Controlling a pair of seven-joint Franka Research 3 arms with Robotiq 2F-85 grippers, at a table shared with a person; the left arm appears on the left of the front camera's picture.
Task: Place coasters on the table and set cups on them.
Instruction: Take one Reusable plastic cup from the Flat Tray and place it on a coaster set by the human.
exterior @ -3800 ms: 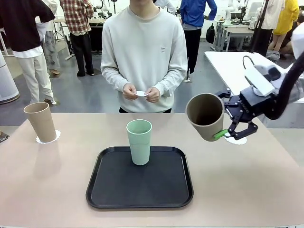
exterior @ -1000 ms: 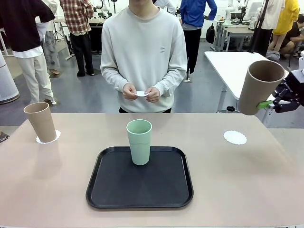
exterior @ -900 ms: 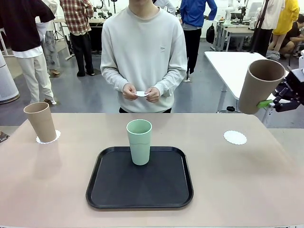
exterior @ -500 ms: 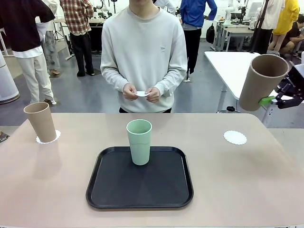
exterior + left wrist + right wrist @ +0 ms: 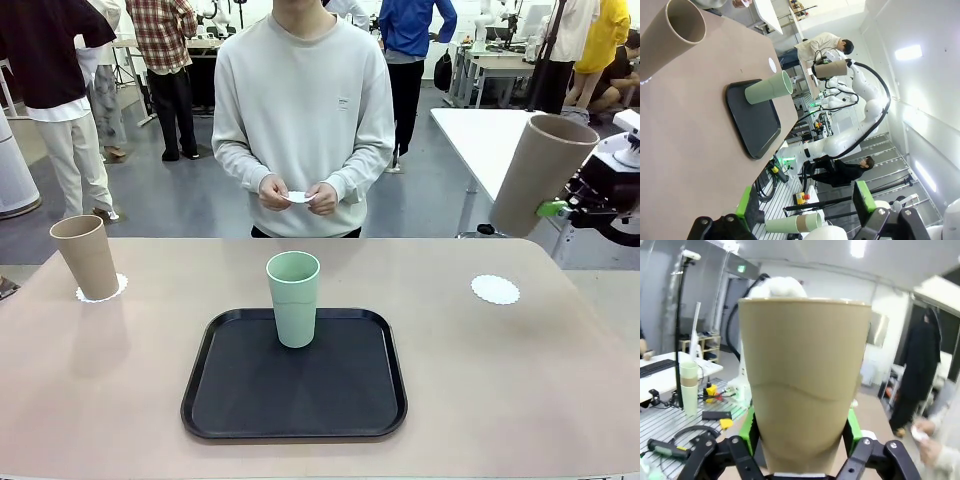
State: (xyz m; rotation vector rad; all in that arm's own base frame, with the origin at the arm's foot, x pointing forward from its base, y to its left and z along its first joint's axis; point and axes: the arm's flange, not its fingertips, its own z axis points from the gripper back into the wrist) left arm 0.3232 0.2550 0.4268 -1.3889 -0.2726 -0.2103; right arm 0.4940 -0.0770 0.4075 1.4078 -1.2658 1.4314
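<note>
Right gripper (image 5: 549, 208) is clamped on a tan cup (image 5: 535, 170) near its base, a green pad pressed to each side. The cup is held tilted, mouth up and leaning back toward the gripper, clear of the table (image 5: 500, 400). A bare coaster (image 5: 496, 290) lies below the gripper and inward of it, well apart from the cup.

Nearly four seconds before, the cup hung high over the table; it has since been raised and drawn outward. The lean has grown slightly in the last half second.

Left gripper (image 5: 804, 207): jaws spread wide, nothing between.
</note>
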